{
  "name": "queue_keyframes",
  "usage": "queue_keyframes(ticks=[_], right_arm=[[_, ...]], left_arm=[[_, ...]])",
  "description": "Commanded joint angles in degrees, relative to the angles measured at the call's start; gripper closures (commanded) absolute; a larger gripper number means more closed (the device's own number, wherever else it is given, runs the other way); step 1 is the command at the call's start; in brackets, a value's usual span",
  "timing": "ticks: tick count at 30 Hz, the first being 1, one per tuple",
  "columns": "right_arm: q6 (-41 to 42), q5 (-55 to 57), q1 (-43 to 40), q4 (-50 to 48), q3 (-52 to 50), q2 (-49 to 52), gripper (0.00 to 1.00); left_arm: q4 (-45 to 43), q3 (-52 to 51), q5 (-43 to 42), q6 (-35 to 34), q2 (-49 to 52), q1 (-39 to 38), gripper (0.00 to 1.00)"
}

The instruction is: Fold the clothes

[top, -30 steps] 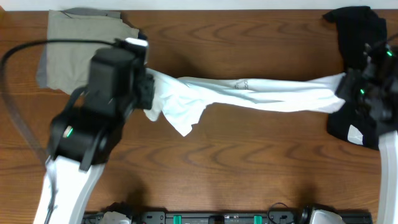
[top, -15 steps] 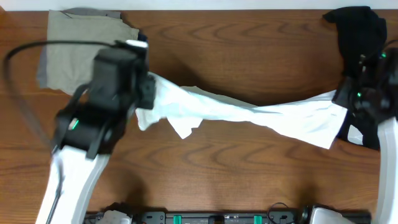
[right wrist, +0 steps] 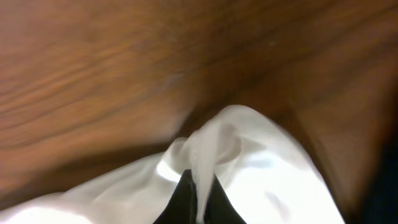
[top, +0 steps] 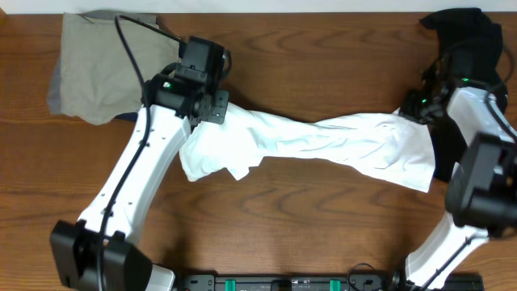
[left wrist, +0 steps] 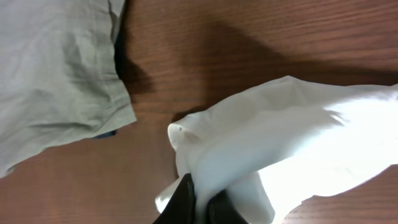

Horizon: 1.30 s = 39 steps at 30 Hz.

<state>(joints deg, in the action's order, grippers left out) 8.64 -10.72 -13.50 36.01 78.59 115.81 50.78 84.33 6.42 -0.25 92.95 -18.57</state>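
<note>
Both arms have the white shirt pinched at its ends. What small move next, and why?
Probably set the shirt's right end down on the table and open the right gripper: the white T-shirt runs between the grippers bunched and twisted mid-span, but its right end is already close to the table.

My overhead view looks straight down on the table (top: pixel 323 48) from well above, with the arm bases along the bottom edge. The left wrist camera looks down past the left gripper (left wrist: pixel 200 196) from close by, onto the shirt (left wrist: pixel 280 143) and the tan garment (left wrist: pixel 56 74); overhead shows both too. The right wrist camera sits nearer still and is blurred. It looks past the right gripper (right wrist: pixel 198 186) at the shirt's other end and bare wood, which overhead also covers.
</note>
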Motion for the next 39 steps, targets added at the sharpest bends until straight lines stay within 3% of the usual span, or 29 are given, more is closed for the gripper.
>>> queue_keyframes(ticks=[1, 8, 10, 12, 13, 15, 23, 39], right_arm=[[-0.6, -1.8, -0.7, -4.0, 0.2, 5.6, 0.99], [-0.6, -4.4, -0.9, -11.5, 0.8, 7.3, 0.97], [-0.6, -5.5, -0.9, -11.2, 2.0, 7.1, 0.80], [-0.6, -6.7, -1.0, -9.9, 3.6, 7.0, 0.45], [-0.6, -7.0, -1.0, -8.7, 4.6, 7.0, 0.34], [-1.2, -7.1, -1.0, -5.9, 6.7, 7.0, 0.26], [-4.3, -7.5, -1.2, 4.8, 11.4, 6.0, 0.29], [-4.5, -2.6, -2.3, 16.9, 9.8, -0.7, 0.34]], left_arm=[[-0.5, 0.0, 0.2, -0.9, 1.4, 0.2, 0.94], [-0.8, 0.0, 0.2, -0.9, 1.8, 0.2, 0.94], [-0.7, 0.0, 0.2, -0.9, 1.8, 0.2, 0.94], [-0.7, 0.0, 0.2, -0.9, 1.8, 0.2, 0.94], [-0.7, 0.0, 0.2, -0.9, 1.8, 0.2, 0.94], [-0.7, 0.0, 0.2, -0.9, 1.8, 0.2, 0.94], [-0.4, 0.0, 0.2, -0.9, 1.8, 0.2, 0.94], [-0.3, 0.0, 0.2, -0.9, 1.8, 0.2, 0.94]])
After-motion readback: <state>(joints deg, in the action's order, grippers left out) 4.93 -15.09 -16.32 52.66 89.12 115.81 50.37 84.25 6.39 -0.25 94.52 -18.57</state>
